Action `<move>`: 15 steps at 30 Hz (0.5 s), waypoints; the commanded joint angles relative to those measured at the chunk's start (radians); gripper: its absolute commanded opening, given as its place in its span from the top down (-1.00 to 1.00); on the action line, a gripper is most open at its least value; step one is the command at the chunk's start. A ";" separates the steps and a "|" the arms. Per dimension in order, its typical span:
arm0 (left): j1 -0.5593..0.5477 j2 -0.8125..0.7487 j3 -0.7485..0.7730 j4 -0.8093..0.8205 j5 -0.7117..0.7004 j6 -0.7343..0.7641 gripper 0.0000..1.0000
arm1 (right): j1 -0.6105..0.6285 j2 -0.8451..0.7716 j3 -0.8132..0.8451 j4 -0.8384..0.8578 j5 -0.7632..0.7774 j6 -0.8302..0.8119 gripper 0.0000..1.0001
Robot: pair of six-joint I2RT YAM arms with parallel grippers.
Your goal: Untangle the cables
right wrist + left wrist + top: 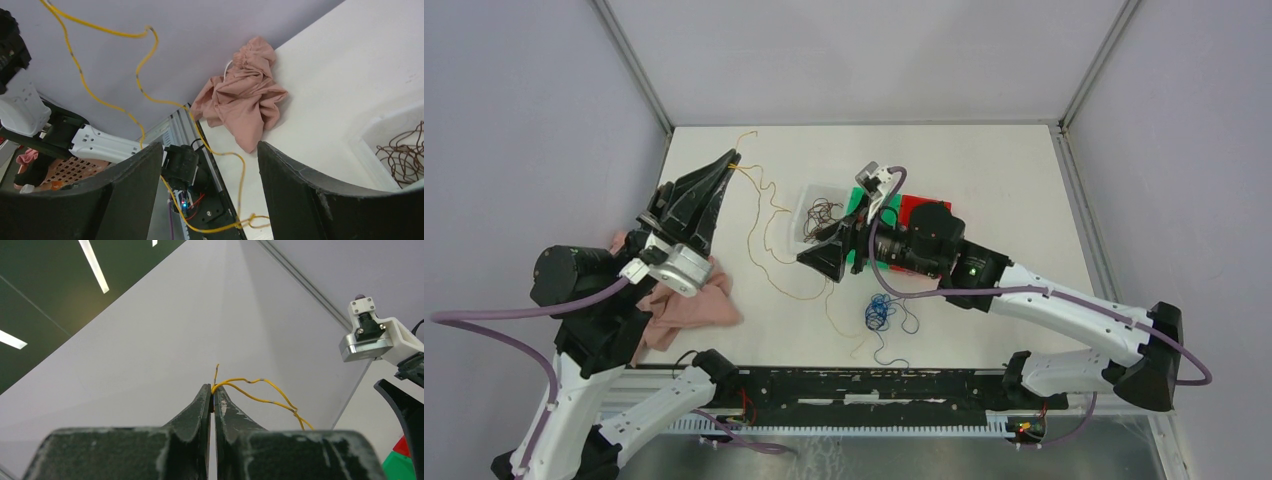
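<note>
My left gripper [732, 160] is raised at the far left and shut on the end of the yellow-orange cable [767, 228]. In the left wrist view its fingertips [213, 390] pinch that cable [260, 385]. The cable hangs in loops down to the table near my right gripper [819, 256], which is open. In the right wrist view the cable [107, 103] runs between the spread fingers [210, 150], not gripped. The dark brown cable [822, 213] lies bundled in a clear container and also shows in the right wrist view [405, 157]. The blue cable [879, 312] lies tangled near the front edge.
A pink cloth [692, 303] lies by the left arm's base and shows in the right wrist view [245, 102]. The clear container [801, 222] stands mid-table. Green [858, 201] and red [919, 208] flat pieces lie under the right arm. Grey walls enclose the table.
</note>
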State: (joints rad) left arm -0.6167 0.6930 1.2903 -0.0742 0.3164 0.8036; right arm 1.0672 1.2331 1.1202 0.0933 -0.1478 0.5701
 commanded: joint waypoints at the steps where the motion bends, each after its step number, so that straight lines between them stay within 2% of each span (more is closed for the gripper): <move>1: 0.002 -0.013 -0.005 0.017 -0.005 -0.030 0.77 | 0.007 -0.008 0.066 0.101 -0.023 -0.041 -0.52; 15: 0.002 -0.020 -0.025 0.021 0.000 -0.037 0.76 | 0.011 0.068 0.167 0.206 -0.032 -0.144 -0.51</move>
State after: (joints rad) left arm -0.6167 0.6804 1.2682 -0.0742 0.3168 0.8036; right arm 1.0679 1.2709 1.2163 0.2161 -0.1558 0.4652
